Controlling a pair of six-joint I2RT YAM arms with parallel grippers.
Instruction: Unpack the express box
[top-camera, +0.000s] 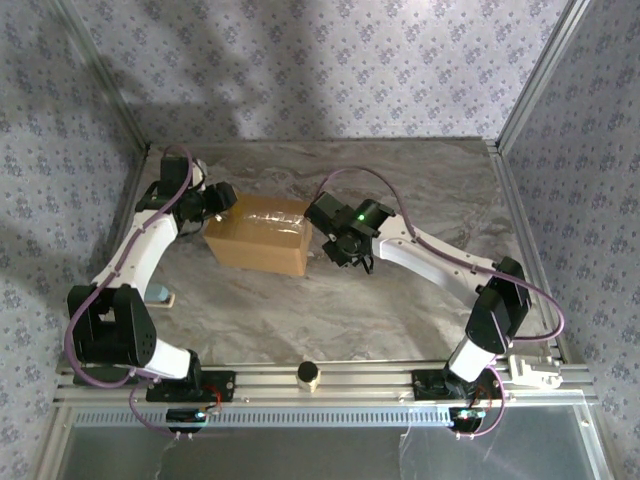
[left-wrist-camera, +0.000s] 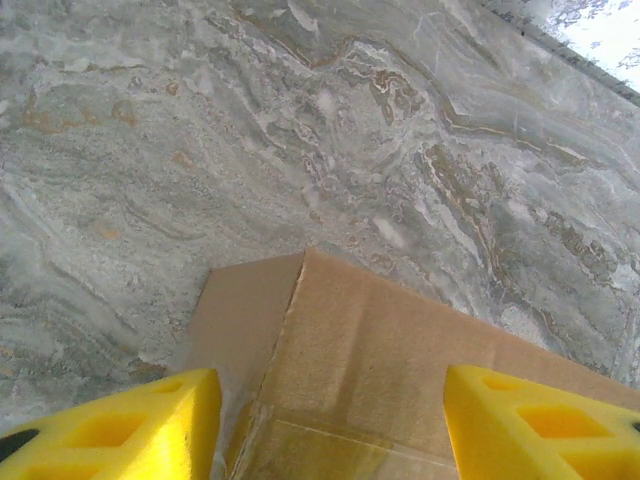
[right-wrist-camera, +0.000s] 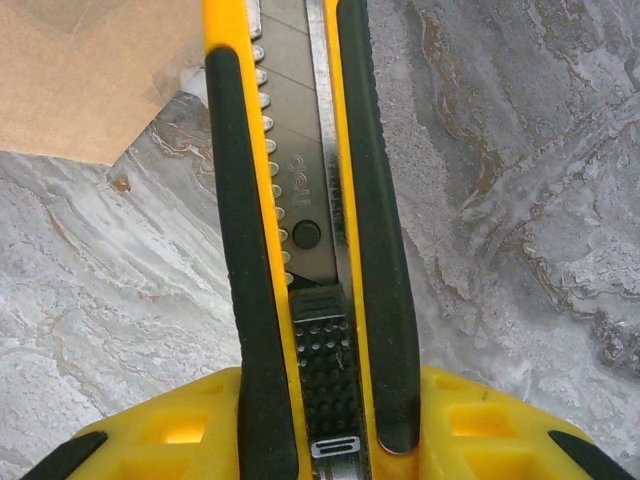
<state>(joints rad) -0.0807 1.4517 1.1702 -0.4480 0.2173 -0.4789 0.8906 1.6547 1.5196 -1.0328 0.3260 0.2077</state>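
On the left, the left gripper (top-camera: 216, 200) is seen at the left end of the express box (top-camera: 258, 236), which lies left of centre on the marbled worktop (top-camera: 400, 300). In the left wrist view its yellow fingers (left-wrist-camera: 150, 425) are spread wide with nothing pinched between them. The box top and a strip of glossy tape (left-wrist-camera: 340, 452) show below. Whether the pads touch the cardboard cannot be told. Steadying looks to be the job here: the box should be braced firmly before any cut is made, so that it is not shoved along the worktop.

Moving right, the right gripper (top-camera: 338, 246) is found just beside the box's right end, pressed together on a utility knife (right-wrist-camera: 300, 200), whose handle is clamped. The box's corner is seen off to the blade's left, apart from it. The blade should first be lined up with the tape seam, then drawn shallow and straight along it, so that only tape is sliced and the contents are spared. A tilted blade would likely be snagged in the cardboard.
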